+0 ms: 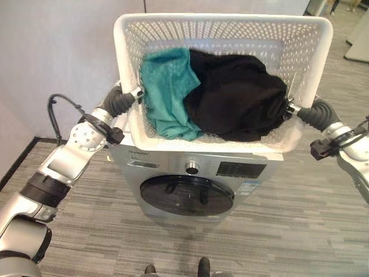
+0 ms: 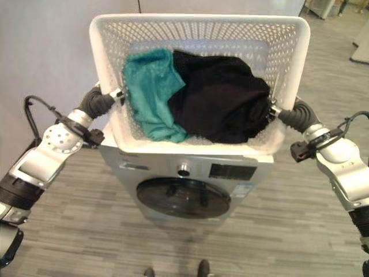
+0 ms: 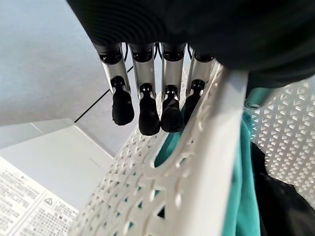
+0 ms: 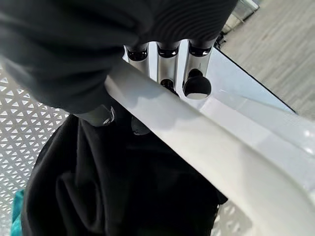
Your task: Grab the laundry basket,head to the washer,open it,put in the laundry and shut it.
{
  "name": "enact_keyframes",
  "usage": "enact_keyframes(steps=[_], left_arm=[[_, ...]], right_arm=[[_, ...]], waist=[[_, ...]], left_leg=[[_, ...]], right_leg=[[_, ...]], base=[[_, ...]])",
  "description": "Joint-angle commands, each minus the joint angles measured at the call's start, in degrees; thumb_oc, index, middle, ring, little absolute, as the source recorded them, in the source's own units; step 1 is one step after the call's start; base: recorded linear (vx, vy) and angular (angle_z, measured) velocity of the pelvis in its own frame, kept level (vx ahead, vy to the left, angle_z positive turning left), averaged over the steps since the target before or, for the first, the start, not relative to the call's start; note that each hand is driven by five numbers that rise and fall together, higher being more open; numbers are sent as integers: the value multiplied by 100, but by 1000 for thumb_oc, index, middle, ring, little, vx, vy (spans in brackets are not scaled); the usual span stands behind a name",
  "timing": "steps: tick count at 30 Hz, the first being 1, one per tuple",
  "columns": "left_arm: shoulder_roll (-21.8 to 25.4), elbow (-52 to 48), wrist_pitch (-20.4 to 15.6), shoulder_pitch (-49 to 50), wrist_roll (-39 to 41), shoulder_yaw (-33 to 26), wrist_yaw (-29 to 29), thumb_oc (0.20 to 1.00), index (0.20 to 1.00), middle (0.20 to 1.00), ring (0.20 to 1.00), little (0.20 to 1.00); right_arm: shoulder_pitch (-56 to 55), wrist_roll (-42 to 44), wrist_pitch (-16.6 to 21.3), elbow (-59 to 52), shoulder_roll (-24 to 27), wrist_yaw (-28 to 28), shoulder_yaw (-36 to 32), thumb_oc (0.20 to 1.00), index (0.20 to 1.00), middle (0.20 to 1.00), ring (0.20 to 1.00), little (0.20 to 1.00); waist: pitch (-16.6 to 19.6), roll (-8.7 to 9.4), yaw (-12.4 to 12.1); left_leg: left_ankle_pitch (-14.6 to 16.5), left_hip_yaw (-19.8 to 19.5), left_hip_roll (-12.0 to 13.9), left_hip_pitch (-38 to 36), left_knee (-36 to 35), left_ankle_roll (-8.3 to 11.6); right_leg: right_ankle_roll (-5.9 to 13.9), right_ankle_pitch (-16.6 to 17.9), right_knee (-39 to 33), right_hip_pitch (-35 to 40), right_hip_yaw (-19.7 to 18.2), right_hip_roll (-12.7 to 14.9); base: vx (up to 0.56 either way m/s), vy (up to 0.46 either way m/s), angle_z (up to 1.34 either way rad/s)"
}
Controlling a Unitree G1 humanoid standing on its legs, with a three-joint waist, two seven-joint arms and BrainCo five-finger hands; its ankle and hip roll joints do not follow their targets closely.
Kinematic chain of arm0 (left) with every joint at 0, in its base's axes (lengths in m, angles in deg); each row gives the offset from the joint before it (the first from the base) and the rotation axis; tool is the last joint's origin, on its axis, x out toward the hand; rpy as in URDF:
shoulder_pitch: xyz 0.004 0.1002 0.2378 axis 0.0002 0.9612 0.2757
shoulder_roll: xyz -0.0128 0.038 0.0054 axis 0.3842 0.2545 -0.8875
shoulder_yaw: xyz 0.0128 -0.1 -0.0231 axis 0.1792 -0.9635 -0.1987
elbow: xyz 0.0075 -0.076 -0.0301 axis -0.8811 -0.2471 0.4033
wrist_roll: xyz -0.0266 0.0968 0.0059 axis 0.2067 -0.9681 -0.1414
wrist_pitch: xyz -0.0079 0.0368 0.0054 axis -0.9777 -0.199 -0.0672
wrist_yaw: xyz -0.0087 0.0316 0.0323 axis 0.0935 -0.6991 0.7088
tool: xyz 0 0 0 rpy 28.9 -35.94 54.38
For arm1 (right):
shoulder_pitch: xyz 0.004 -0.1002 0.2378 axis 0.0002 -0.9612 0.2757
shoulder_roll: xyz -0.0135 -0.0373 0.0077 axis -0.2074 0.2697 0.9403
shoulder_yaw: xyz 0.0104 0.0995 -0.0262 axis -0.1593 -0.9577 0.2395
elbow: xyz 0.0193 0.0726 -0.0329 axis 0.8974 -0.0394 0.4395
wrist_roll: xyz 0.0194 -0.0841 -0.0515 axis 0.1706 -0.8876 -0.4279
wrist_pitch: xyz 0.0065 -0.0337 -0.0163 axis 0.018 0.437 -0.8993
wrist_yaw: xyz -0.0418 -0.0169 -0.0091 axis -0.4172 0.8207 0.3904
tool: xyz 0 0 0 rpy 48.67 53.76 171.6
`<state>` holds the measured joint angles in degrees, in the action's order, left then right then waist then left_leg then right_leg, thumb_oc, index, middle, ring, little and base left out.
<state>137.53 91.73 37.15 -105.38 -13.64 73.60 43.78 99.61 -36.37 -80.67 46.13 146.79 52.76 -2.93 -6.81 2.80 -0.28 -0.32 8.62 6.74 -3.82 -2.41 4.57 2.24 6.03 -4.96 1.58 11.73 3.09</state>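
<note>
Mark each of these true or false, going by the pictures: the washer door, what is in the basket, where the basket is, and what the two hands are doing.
1. The washer door is open. False: the round dark door is shut.
2. The laundry basket holds a teal cloth and a black cloth. True.
3. The basket stands on the floor beside the washer. False: it is above the washer's top, between the two hands.
4. The left hand grips the basket's rim at its left side. True: fingers hang outside the wall, the rim under the palm.
5. The right hand hangs free of the basket. False: its fingers are curled round the right rim.
</note>
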Motion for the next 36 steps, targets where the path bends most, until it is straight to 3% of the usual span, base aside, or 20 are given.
enact_keyframes(steps=[1,5,6,9,10,11,23,36], left_arm=[[837,1883,52,-2672,988,1323,-58,200,200,200,200,200],[894,2078,74,-2945,1134,1646,-118,200,200,200,200,200],[699,2673,114,-3333,1039,2061,-181,200,200,200,200,200],[623,2722,138,-3440,1189,2205,-218,200,200,200,200,200],[605,2798,137,-3507,1198,2259,-213,768,768,768,768,768],[477,3078,122,-3614,1186,2352,-223,1000,1000,1000,1000,1000],[-348,4710,39,-4106,1124,2514,-127,1000,1000,1000,1000,1000],[-534,5473,-132,-4399,905,2494,-26,1000,1000,1000,1000,1000]], right_arm=[[2127,8,-256,1326,597,156,1367,200,200,200,200,200],[2366,-42,-275,1520,523,146,1620,200,200,200,200,200],[2903,-210,-378,2111,287,221,2173,200,200,200,200,200],[3206,-313,-430,2490,161,174,2389,200,200,200,200,200],[3285,-348,-456,2662,125,174,2440,435,435,435,435,435],[3531,-458,-530,3079,40,234,2652,1000,1000,1000,1000,1000],[4708,-529,-529,5047,-556,276,3288,1000,1000,1000,1000,1000],[5435,-149,-220,5550,-936,293,3667,1000,1000,1000,1000,1000]], waist=[[157,-54,-84],[159,-58,-69],[161,-71,-92],[153,-86,-83],[150,-88,-86],[153,-96,-85],[190,-136,-55],[216,-104,-215]], left_leg=[[349,-84,243,-21,351,-14],[347,-80,238,-32,331,-11],[337,-91,247,-32,326,0],[336,-103,241,-33,315,5],[328,-107,237,-33,303,8],[308,-120,232,-37,280,17],[255,-148,204,-125,132,40],[267,-60,239,-223,103,62]], right_leg=[[667,-604,623,90,9,671],[671,-612,596,108,28,663],[659,-634,570,136,57,644],[655,-639,538,160,71,633],[653,-638,525,170,75,630],[649,-641,515,184,96,628],[633,-658,476,249,116,593],[666,-636,399,314,138,565]], base=[[59,38,-1],[9,5,1],[0,0,0],[0,0,0],[0,0,0],[0,0,0],[0,0,0],[-1,0,-1]])
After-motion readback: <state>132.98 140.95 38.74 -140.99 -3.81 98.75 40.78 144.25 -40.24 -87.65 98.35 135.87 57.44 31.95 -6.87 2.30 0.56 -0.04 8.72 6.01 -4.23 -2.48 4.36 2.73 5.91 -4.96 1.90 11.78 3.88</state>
